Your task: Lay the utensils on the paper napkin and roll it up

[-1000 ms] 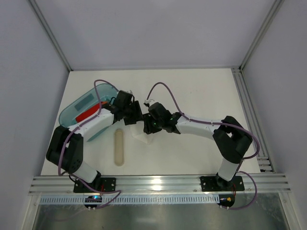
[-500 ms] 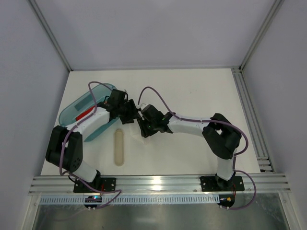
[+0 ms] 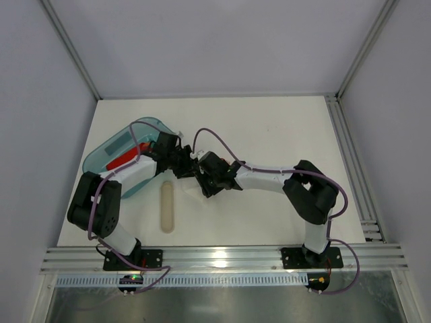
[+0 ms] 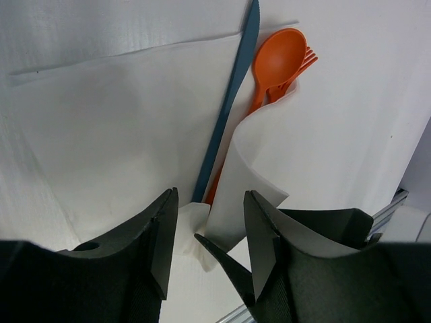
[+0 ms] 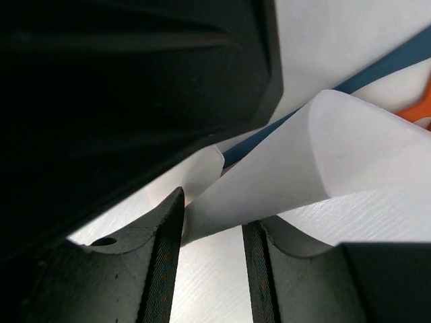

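Note:
The white paper napkin (image 4: 114, 128) lies flat under both grippers. On it lie a blue knife (image 4: 232, 101), an orange spoon (image 4: 276, 57) and an orange fork (image 4: 308, 62) side by side. One napkin edge (image 4: 252, 168) curls up over the handles. My left gripper (image 4: 210, 202) is open just above that curled edge; it also shows in the top view (image 3: 182, 164). My right gripper (image 5: 214, 215) is open, and the lifted flap (image 5: 350, 148) rests across its fingertips. In the top view it (image 3: 201, 177) almost touches the left one.
A teal plastic tray (image 3: 108, 149) holding a red piece (image 3: 121, 160) stands left of the grippers. A pale tan stick-like piece (image 3: 166, 207) lies on the table near the left arm. The left gripper's dark body (image 5: 135, 81) fills the upper left of the right wrist view.
My right gripper has moved a little nearer, close up to the left gripper. The left gripper turned slightly over the napkin. The napkin is now mostly hidden beneath them in the top view.

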